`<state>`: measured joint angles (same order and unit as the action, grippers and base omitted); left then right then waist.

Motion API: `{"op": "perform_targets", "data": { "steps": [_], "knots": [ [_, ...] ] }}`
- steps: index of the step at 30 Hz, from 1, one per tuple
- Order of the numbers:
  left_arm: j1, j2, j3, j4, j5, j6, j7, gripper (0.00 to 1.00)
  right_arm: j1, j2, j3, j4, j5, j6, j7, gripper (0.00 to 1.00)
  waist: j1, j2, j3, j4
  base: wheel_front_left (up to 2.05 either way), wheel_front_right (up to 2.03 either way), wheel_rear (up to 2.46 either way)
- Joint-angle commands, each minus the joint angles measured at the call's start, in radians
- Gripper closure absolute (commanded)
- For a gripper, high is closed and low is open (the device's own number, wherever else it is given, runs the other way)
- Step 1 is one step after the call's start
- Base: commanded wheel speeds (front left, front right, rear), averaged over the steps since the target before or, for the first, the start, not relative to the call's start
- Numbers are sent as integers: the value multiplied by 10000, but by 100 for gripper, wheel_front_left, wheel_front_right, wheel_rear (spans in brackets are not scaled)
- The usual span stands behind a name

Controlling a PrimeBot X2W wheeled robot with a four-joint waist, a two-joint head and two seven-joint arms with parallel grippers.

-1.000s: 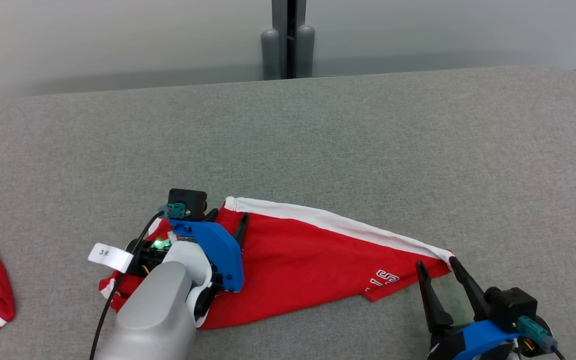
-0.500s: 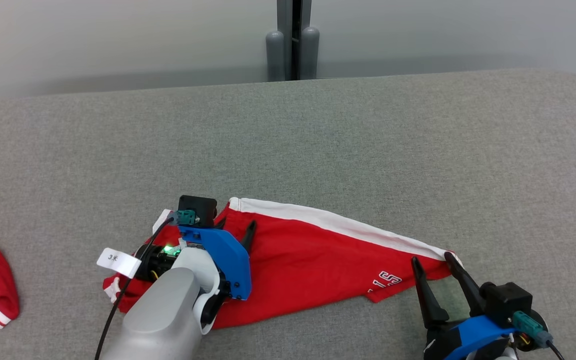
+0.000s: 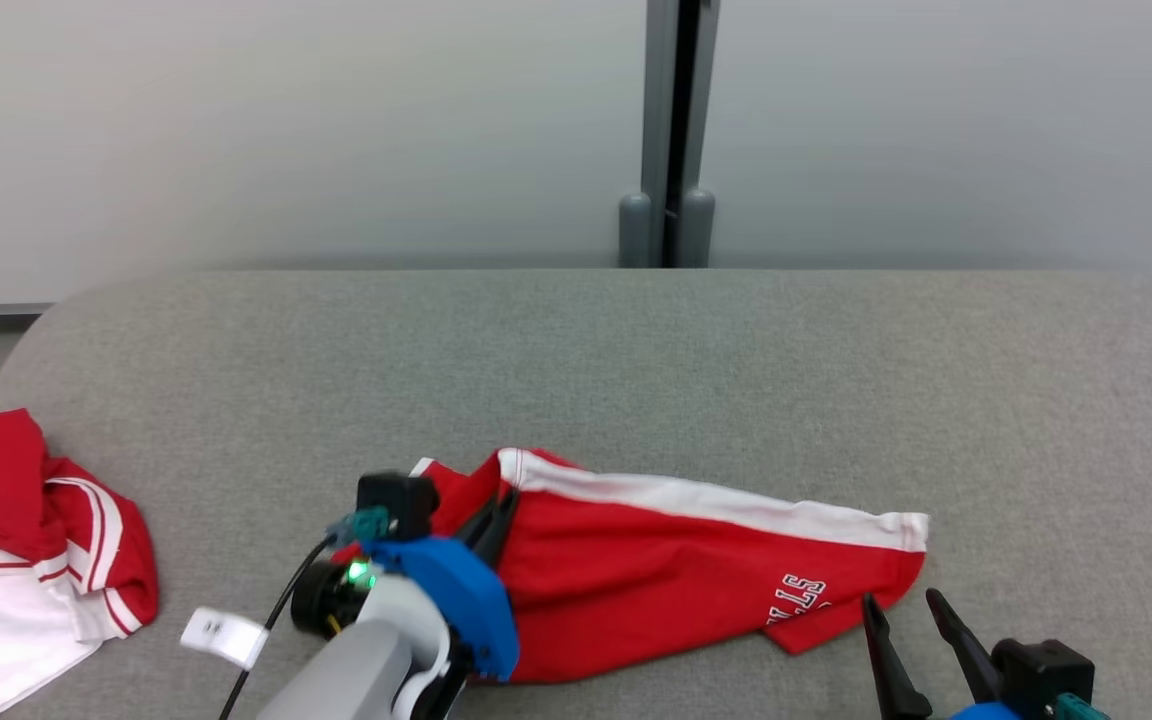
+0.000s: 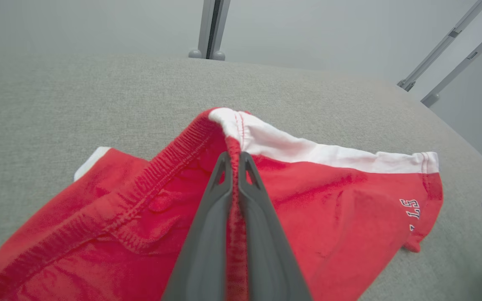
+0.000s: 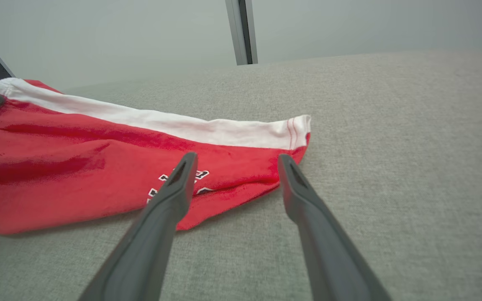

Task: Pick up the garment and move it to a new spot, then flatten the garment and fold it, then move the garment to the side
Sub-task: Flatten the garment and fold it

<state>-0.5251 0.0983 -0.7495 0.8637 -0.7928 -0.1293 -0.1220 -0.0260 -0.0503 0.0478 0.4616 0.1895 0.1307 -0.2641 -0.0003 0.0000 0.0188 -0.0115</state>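
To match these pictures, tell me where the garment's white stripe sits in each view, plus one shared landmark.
Head view: white stripe lower middle, along the red garment's far edge.
Left wrist view: white stripe runs from centre to right.
Right wrist view: white stripe runs from upper left to centre.
Shared landmark: grey wall post behind it.

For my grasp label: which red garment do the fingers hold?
The white-banded shorts in the middle, pinched by the left gripper; the crumpled garment lies apart.

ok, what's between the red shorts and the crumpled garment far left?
My left arm with its cable and white tag, over grey cushion, between the red shorts and the crumpled garment, per head view.
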Motion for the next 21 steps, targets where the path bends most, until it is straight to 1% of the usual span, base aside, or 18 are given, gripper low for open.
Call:
{"op": "perform_targets", "data": {
  "steps": [1,3,5,11,12,13,14,15,19,21],
  "knots": [
    [442,232,-119,-226,-230,-23,-40,100,221,-11,-75,-2,89,1,-5,0,3,0,-246,112,0,0,0],
    [907,442,-175,-403,-443,-23,-48,100,330,-7,-81,-19,94,1,-3,0,3,0,-421,225,0,0,0],
    [1347,625,-12,-522,-673,-23,-193,100,416,-10,-86,-23,119,1,-5,0,3,0,-566,286,0,0,0],
    [2577,987,243,-940,-1012,83,-767,100,583,-10,-39,-67,148,1,-5,0,3,0,-852,268,0,0,0],
    [2690,1064,269,-982,-937,176,-898,91,595,-10,-29,-82,154,1,-5,0,3,0,-889,247,0,0,0],
    [2776,1110,320,-1043,-887,238,-1043,44,593,-10,-22,-99,164,1,-5,0,3,0,-911,224,0,0,0],
    [2776,1110,320,-1043,-887,238,-1043,44,593,-10,-22,-99,164,1,-5,0,3,0,-911,224,0,0,0],
    [2898,1125,397,-1080,-830,346,-1164,0,592,-10,-28,-143,176,1,-5,0,3,0,-939,195,0,0,0],
    [3311,1127,825,-1400,-455,752,-1421,0,577,-10,-72,-441,182,1,-5,0,3,0,-994,59,0,0,0],
    [3434,1175,1382,-2008,50,1005,-1441,0,522,-10,-121,-718,131,1,-5,0,3,0,-997,-2,0,0,0]
  ]
}}
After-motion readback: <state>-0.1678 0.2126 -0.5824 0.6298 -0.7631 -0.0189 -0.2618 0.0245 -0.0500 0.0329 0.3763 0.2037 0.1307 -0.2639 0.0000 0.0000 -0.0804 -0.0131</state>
